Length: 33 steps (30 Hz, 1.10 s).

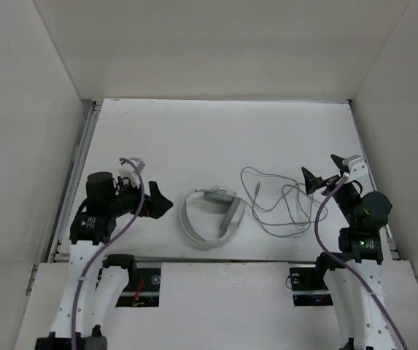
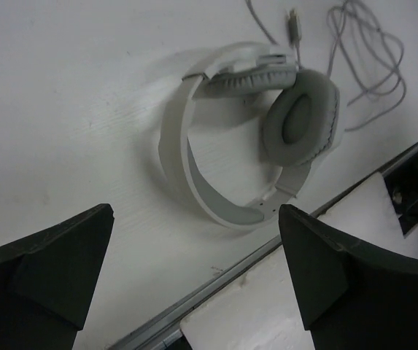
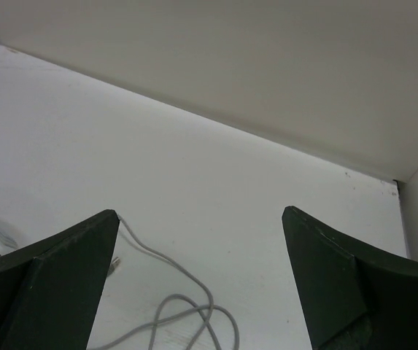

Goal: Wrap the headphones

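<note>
While both arms stood at the near edge of the counter [image 1: 216, 131], we saw the left end effector [image 1: 159, 200] and the right end effector [image 1: 309, 182] spread wide, with nothing between their fingers. Between the two, just past that edge, the headphones [image 2: 300, 120] lay flat on the counter, the white headband curving leftward and one grey cushion facing up. Farther back and to the right, their thin grey cable [image 1: 281, 211] sprawled in loose, unwound loops near the right end effector.
</note>
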{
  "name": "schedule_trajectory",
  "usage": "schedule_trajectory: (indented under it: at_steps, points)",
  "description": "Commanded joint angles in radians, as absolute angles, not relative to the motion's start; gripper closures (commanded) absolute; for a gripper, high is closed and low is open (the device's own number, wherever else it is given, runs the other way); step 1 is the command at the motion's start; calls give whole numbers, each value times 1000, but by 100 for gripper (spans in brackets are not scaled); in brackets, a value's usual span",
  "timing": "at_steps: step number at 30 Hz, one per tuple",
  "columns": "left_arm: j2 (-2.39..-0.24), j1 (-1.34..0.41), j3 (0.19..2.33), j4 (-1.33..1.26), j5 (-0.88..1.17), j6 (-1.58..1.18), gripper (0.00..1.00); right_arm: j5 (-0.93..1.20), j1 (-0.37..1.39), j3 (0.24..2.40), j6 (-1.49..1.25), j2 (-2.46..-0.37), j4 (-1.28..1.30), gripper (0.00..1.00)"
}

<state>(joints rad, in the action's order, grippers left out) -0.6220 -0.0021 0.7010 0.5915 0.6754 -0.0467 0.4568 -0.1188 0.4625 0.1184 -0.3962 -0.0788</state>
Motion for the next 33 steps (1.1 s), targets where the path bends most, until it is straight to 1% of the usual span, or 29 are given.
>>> schedule_trajectory:
  at_steps: [1, 3, 6, 13, 19, 27, 31, 33]
  points:
    - [-696, -201, 684, 529, 455, -64, 3, 439, -108, 459, 86, -420, -198, 0]
    - [-751, -252, 680, 520, 402, -64, 4, 430, -110, 456, 91, -431, -201, 0]
    - [-871, -306, 690, 511, 359, -78, 10, 431, -107, 453, 75, -439, -186, 0]
    - [-1066, -452, 700, 453, 215, -113, 17, 426, -127, 439, 68, -423, -192, 0]
    - [-1156, -536, 690, 411, 176, -179, 21, 426, -154, 419, 54, -417, -202, 0]
    - [-1239, -633, 680, 397, 100, -285, 34, 431, -222, 407, 12, -408, -236, 0]
    - [-1284, -671, 693, 410, 20, -328, 41, 433, -251, 407, -8, -403, -250, 0]
    - [-1298, -680, 683, 400, -15, -348, 42, 434, -263, 410, -17, -402, -255, 0]
